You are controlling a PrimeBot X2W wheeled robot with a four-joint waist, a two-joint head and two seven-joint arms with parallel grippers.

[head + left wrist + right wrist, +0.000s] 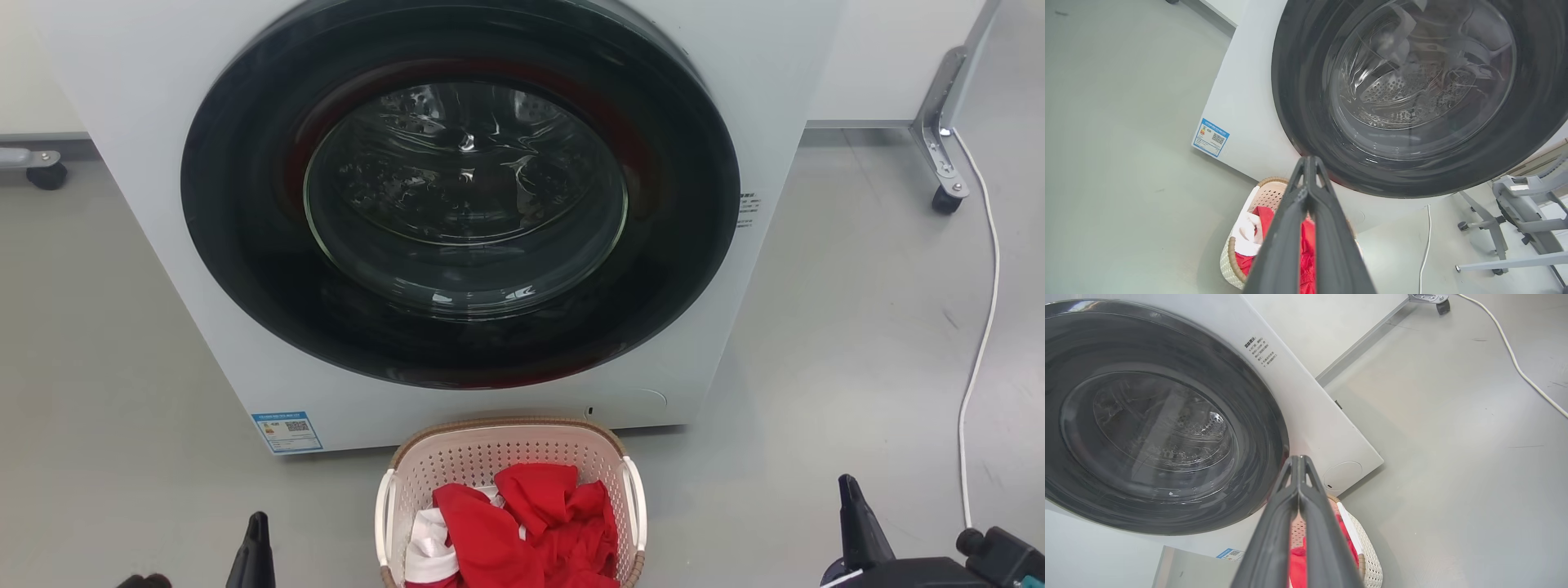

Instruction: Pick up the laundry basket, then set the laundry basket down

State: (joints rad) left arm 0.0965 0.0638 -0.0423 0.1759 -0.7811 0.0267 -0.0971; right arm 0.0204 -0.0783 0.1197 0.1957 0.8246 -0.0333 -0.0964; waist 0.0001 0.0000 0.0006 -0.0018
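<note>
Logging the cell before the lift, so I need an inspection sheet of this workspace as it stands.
Surface: grey floor, lightly scuffed.
Job's things: laundry basket on the floor before the washer, holding red and white clothes.
Clutter: nothing seen.
Grippers: left gripper and right gripper shut, empty, either side of the basket, apart from it.
Cables: white cable across the floor at right.
Surroundings: washer door closed; castered metal leg behind.

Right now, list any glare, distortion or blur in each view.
Head view: sharp, bright glints on the door glass. Left wrist view: wide lens skews the washer; the left gripper looks soft up close. Right wrist view: door stretched oval, right gripper soft, hiding part of the basket.
</note>
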